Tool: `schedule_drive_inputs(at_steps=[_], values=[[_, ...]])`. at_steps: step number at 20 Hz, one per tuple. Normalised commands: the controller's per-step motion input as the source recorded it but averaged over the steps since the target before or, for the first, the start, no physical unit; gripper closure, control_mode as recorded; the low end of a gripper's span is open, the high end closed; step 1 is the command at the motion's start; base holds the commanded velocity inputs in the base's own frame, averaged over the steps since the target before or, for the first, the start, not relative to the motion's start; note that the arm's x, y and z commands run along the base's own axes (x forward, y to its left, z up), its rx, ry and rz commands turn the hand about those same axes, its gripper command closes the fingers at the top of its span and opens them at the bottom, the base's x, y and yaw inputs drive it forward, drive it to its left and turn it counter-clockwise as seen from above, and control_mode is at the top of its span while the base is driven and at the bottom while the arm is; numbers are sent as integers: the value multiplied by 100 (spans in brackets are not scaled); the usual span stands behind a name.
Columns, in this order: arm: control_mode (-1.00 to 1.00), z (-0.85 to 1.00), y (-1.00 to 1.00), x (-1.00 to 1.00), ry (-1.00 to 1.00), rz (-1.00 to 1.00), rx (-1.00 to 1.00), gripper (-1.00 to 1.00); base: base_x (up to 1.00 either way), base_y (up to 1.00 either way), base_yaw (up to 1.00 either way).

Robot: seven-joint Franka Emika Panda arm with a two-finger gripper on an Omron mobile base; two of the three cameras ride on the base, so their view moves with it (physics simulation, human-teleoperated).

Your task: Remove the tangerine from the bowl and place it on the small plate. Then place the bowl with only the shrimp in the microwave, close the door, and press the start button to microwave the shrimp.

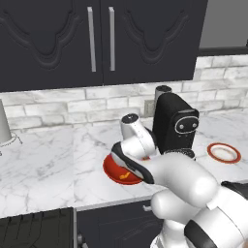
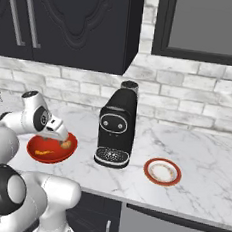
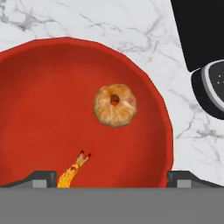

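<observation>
The wide red bowl (image 3: 43, 100) sits on the marble counter, also seen from the base views (image 1: 112, 170) (image 2: 34, 148). Inside it lie the round orange-tan tangerine (image 3: 114, 105) (image 2: 66, 144) and the thin curved shrimp (image 3: 73, 170) (image 1: 125, 176) (image 2: 44, 153). My gripper (image 3: 111, 179) (image 2: 60, 137) hangs open just above the bowl, jaws wide apart, with nothing between them; the tangerine lies a little ahead of the fingertips (image 3: 43, 178). The small plate (image 1: 224, 152) (image 2: 162, 171) rests bare on the counter to the right. The microwave and its door are out of view.
A black coffee machine (image 1: 175, 126) (image 2: 116, 130) (image 3: 201, 43) stands between bowl and plate, close to the bowl's right rim. Dark wall cabinets (image 1: 97, 38) hang above. A black stove top (image 1: 34, 227) lies at the lower left beside the counter edge.
</observation>
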Motion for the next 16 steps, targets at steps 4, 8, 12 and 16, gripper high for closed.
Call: schedule_drive_inputs(at_steps=[4,8,12,16], values=[[-100,-21,-1,31,1,-6,0,-100,0,0,0],[-100,-14,0,35,8,-3,0,-100,0,0,0],[-100,-19,-1,34,11,-2,0,-100,0,0,0],[-100,-27,0,26,9,0,0,-100,0,0,0]])
